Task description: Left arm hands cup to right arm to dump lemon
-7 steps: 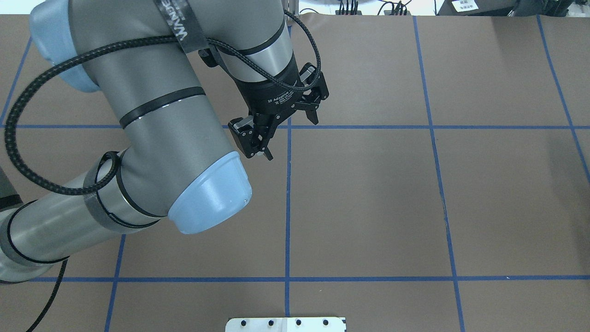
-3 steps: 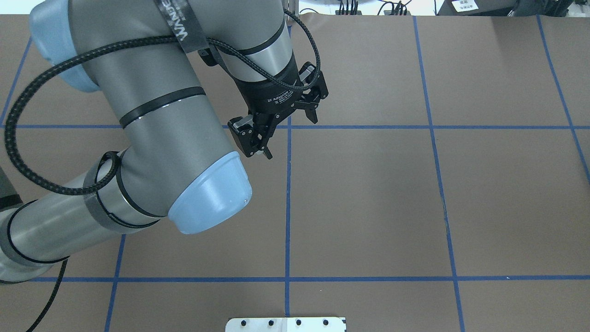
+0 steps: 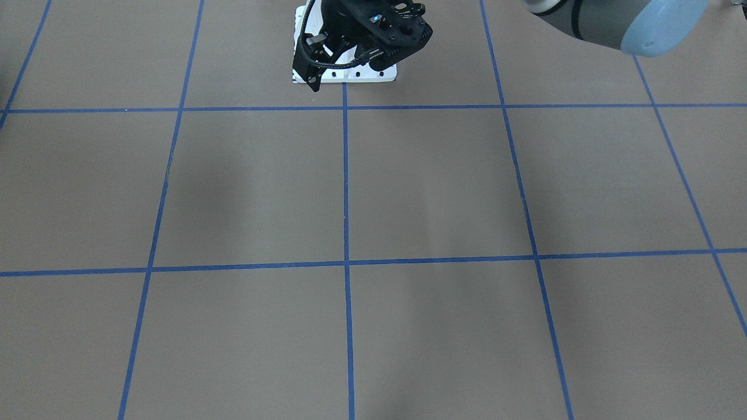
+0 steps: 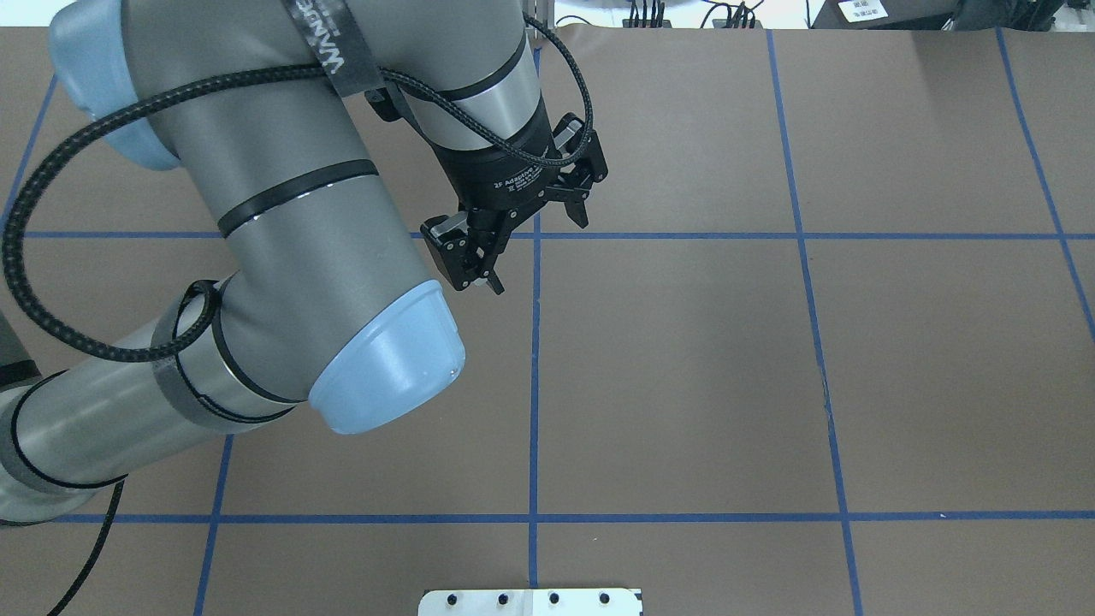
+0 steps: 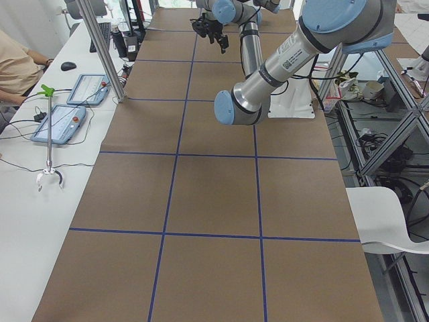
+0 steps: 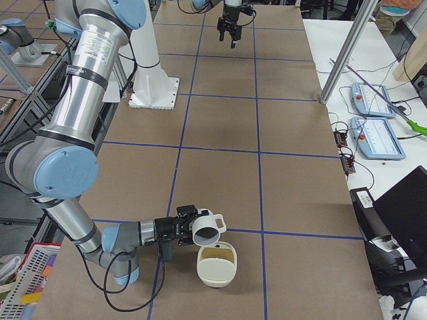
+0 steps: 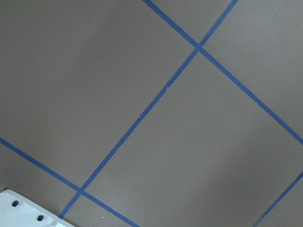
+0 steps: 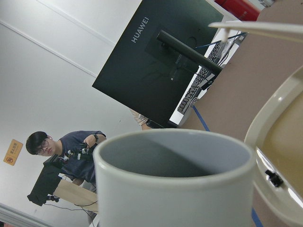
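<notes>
The cup is cream-white and hangs tilted in the air near the table's right end, its mouth tipped toward a cream bowl just below it. My right gripper is at the cup's side and grips it. In the right wrist view the cup fills the foreground, its grey inside showing nothing, and the bowl's rim is at the right. I cannot make out the lemon. My left gripper hangs open and empty high over the table's middle.
The left arm's elbow juts over the table's left half. A white base plate sits at the robot's edge. Teach pendants lie beside the table. A monitor and a person are beyond the far side.
The left arm has drifted a few pixels left and away; its gripper stays open and empty.
</notes>
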{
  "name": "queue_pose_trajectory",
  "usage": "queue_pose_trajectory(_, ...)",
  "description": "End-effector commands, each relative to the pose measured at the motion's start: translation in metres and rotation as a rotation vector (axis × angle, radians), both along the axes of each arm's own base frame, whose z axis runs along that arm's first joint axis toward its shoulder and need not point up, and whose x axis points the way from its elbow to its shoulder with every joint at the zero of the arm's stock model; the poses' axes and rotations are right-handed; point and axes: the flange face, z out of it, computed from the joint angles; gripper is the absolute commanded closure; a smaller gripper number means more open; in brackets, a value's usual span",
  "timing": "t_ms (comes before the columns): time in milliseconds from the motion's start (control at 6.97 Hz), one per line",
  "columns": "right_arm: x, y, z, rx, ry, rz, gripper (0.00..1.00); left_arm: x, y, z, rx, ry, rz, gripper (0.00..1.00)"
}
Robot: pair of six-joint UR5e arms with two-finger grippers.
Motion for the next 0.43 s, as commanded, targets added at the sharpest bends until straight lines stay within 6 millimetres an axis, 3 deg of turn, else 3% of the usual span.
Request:
queue_pose_trajectory(0,-0.0013,-0.0010,0.0009,-0.031,-0.088,-0.002,1.00,0.0018,-0.0005,0.0062,-0.008,-0.008,0.000,0.00)
queue_pose_trajectory(287,0.0014,-0.0009,0.0005,-0.069,-0.208,0.005,1.00,0.0018,0.0007,0.0065,-0.005,-0.007,0.003,0.00)
